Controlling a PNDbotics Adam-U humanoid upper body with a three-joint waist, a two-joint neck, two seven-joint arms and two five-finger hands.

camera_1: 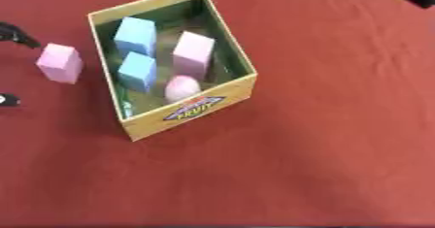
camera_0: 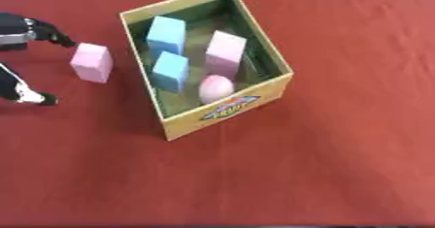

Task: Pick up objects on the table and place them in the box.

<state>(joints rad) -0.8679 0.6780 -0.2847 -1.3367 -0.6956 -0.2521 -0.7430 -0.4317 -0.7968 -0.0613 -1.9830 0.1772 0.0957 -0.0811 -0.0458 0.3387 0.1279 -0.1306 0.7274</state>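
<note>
Your left hand (camera_0: 24,33) had its fingers spread open, one tip just beside the pink block (camera_0: 92,62), nothing gripped. That block stood upright left of the box (camera_0: 225,111), which held four pieces. Reach step, I judged; next you'd need to close around it.

Box (camera_0: 227,111) stood open-topped at centre of the red table (camera_0: 340,164), its walls upright all round. Inside, two blue blocks (camera_0: 166,34) along the left wall, a pink block (camera_0: 226,51) toward the right wall, a pink egg-like thing (camera_0: 216,88) near the front wall; narrow gaps between them (widest at the far right corner). Outside, a pink block (camera_0: 92,62) stood just left of the box, with the left hand (camera_0: 25,30) close beside it. Table right of and in front of the box lay bare.
</note>
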